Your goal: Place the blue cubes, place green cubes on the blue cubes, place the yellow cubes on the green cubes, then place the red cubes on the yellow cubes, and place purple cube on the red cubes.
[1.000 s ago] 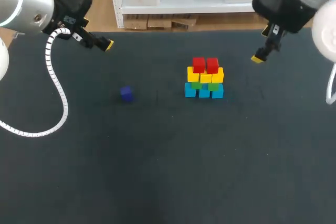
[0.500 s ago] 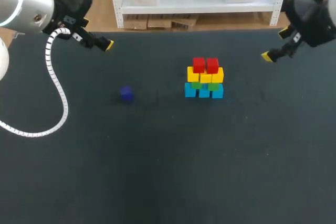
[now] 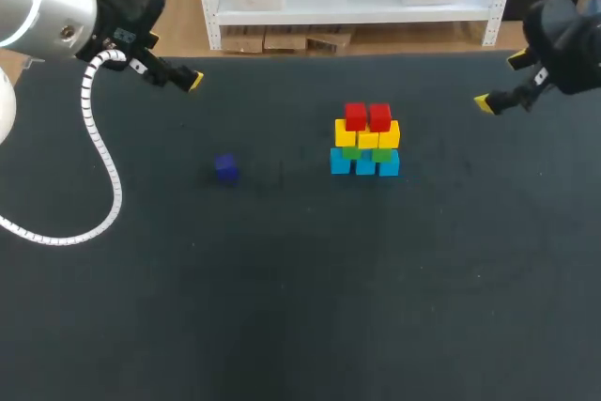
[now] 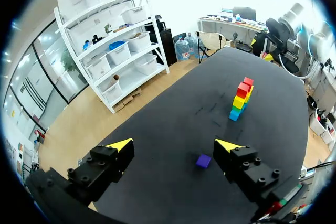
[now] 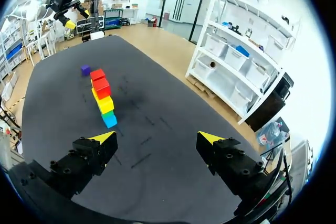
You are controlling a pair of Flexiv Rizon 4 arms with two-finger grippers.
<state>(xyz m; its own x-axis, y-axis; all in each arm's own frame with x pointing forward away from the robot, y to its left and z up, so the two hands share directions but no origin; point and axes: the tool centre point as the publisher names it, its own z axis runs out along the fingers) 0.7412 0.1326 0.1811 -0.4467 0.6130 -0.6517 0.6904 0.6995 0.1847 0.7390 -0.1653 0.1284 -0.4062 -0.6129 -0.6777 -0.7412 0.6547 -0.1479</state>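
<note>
Two fingers of the left gripper [image 4: 174, 145] stand wide apart with nothing between them. A short way ahead of it, nearer one finger than the other, the purple cube [image 4: 203, 161] lies alone on the dark table [image 3: 282, 307]. It looks like a small, rigid block with flat faces, probably light and not fragile, perhaps a little slick. The safest hold would be on two opposite side faces, about mid-height, with the fingers square to them so it does not twist out and its underside is left free for setting down. Well beyond the cube, farther ahead of the same gripper, stands the stack: red cubes [image 3: 367, 117] side by side on top, yellow cubes [image 3: 367, 134] under them, then green cubes [image 3: 367, 153], and blue cubes [image 3: 365, 164] on the table. The blocks seem merely to rest on one another, so the purple one likely needs lowering gently across the seam between the two reds, since a nudge could shift the tiers. The right gripper [image 5: 156, 138] is also spread wide and empty, with the stack ahead of it and the purple cube beyond that.
</note>
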